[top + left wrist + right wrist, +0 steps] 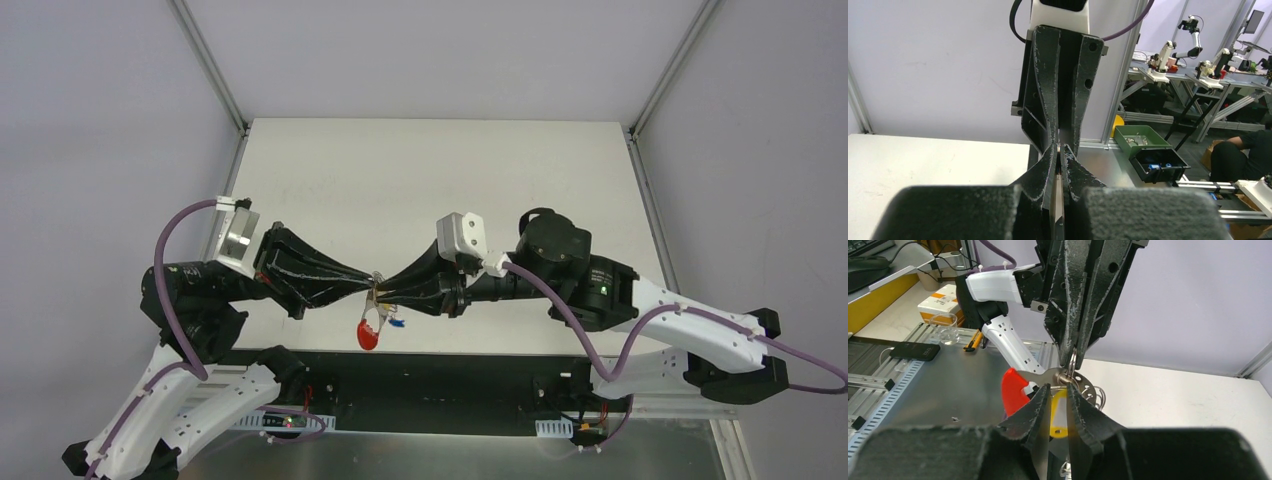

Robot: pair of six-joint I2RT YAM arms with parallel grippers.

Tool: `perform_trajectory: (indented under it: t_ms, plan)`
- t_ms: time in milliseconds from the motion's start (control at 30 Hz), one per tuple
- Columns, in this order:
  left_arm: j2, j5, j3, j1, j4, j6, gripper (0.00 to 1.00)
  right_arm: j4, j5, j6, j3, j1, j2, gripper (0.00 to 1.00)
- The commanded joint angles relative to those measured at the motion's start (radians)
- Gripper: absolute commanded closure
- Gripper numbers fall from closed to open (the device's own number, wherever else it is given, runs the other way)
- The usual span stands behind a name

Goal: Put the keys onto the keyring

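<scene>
While the left gripper (368, 288) is clamping the thin silver, red-strapped keyring (1015, 390) steady for handing over, the right gripper (1058, 389), jaws barely parted, is flanking the yellow-headed silver key (1058, 419) just beneath it, grip unconfirmed.

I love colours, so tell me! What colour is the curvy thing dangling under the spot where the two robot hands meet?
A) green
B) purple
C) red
C: the curved strap is bright red, in both the top view and the right wrist view.
</scene>
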Motion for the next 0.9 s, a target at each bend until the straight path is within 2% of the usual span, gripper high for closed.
perform_trajectory:
  t_ms: [0,167,533,733,867]
  plan:
    - [-0.015,-0.026,-0.007,-0.006,0.1,-0.026,1.0,0.087,0.06,-0.03,0.017,0.015,-0.005,0.81]
    - [-0.019,-0.028,-0.017,-0.006,0.113,-0.03,1.0,0.167,0.095,-0.023,-0.009,0.019,-0.021,0.81]
    - [-0.036,-0.032,-0.022,-0.006,0.096,-0.012,1.0,0.155,0.1,-0.005,0.007,0.024,-0.016,0.84]
    - [-0.037,-0.032,-0.018,-0.006,0.085,-0.007,1.0,0.146,0.103,0.005,0.009,0.025,-0.02,1.0]
    - [-0.036,-0.034,-0.018,-0.006,0.087,-0.007,1.0,0.084,0.091,0.016,0.051,0.025,0.0,1.0]
